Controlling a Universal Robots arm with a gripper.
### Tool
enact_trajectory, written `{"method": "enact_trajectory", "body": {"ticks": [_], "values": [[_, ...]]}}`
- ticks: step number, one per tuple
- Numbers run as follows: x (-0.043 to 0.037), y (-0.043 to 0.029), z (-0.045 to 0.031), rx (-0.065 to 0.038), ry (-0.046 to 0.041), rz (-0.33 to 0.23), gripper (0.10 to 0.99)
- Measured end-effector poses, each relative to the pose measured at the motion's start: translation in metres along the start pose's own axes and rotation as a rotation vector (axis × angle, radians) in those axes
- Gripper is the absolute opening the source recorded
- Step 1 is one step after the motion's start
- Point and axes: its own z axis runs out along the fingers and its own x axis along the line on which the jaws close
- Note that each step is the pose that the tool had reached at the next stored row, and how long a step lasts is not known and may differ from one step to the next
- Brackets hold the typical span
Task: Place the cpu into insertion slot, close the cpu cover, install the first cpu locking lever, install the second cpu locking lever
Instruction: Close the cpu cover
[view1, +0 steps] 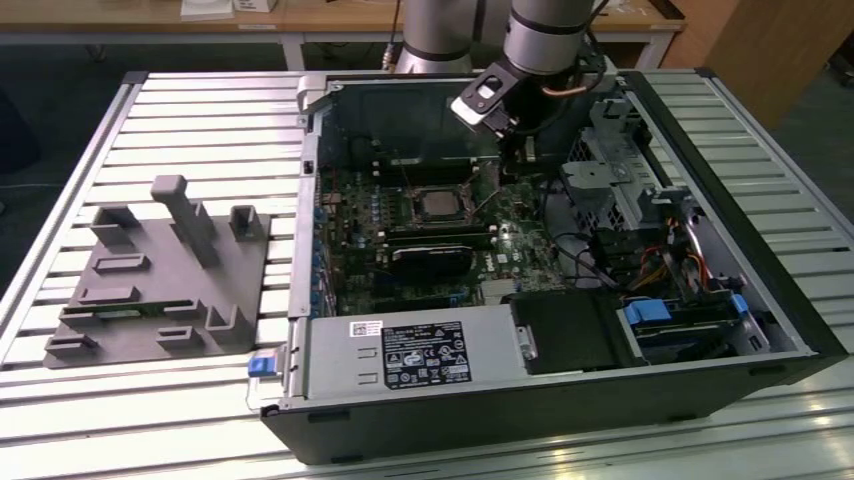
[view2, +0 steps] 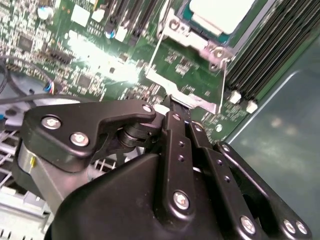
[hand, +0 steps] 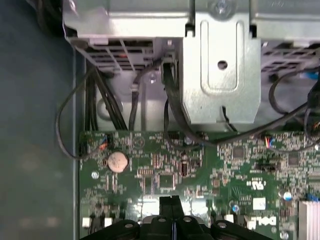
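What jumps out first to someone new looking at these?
The gripper reaches down into the open computer case, close to the cpu seated on the green motherboard. On the exterior view's left, a grey fixture block stands on the slatted table.

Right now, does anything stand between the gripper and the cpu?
Only thin lever wires beside the insertion slot, where the cpu already lies. The gripper hangs above the board nearby.
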Motion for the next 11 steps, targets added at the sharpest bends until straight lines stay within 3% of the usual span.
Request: {"method": "enact_trajectory", "body": {"ticks": [11], "values": [[0.0000, 0.0006, 0.0010, 0.114, -0.0022, -0.001, 0.106]]}}
